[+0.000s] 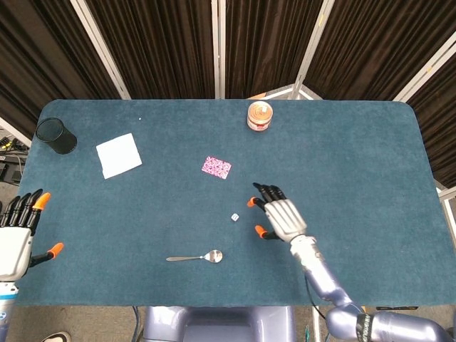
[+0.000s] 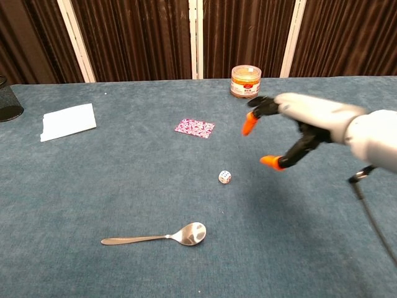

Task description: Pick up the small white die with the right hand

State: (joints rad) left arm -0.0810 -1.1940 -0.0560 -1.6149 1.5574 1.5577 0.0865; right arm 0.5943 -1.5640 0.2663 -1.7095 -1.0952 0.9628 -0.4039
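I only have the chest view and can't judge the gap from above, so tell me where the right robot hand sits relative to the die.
Observer: From the head view, the right robot hand is just right of the die, fingers apart, holding nothing; a strip of bare cloth separates them.
Operator: Report the left robot hand; I can't see it.
Observer: The left robot hand is at the table's near left edge, open, far from the die.
Operator: Name what lies beyond my left edge.
Observer: A black cup stands whole at the far left corner, beyond the white napkin.
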